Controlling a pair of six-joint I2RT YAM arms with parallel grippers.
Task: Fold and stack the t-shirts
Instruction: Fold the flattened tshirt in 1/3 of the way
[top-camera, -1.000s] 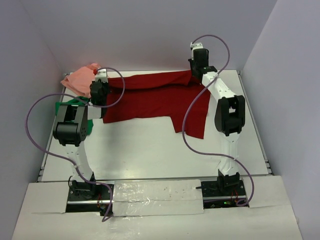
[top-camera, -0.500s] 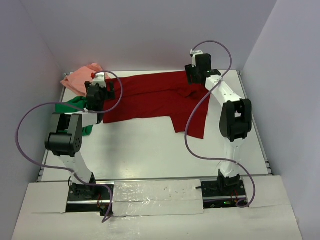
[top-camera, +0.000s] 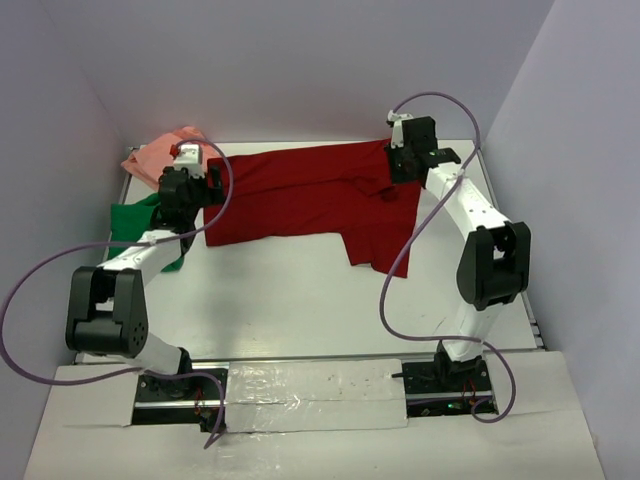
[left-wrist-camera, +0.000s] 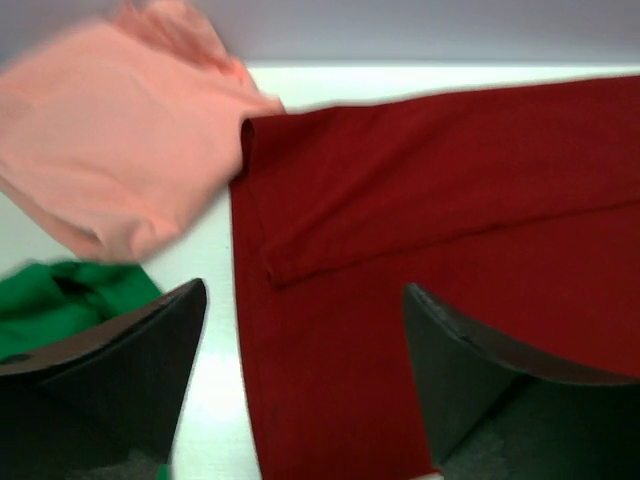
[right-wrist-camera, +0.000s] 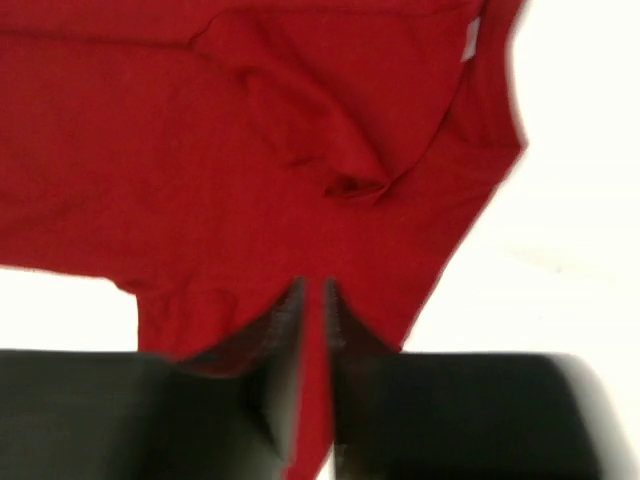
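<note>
Three t-shirts were in view and none was finished, so we judged the task to be early. The dark red t-shirt (top-camera: 300, 200) lay spread across the far half of the table (top-camera: 300, 310), with one strip along its far edge turned over onto itself and a loose part reaching toward the near right. That was one partial fold at most; the remaining folds were left to do. The salmon pink t-shirt (top-camera: 155, 158) sat bunched at the far left corner. The bright green t-shirt (top-camera: 128, 215) sat crumpled just near of it. Both were unfolded and there was no stack yet.

The left gripper (left-wrist-camera: 305, 390) hovered over the red shirt's left edge with its fingers spread wide and nothing between them. The right gripper (right-wrist-camera: 313, 330) hung over the shirt's right side near the collar, its fingers drawn narrow with only a thin slit showing. With the blur, we could not tell whether any cloth was pinched there.

We could read no brand or writing anywhere. The right wrist view showed a small pale patch (right-wrist-camera: 467, 45) by the collar, possibly a label, but it was illegible.
</note>
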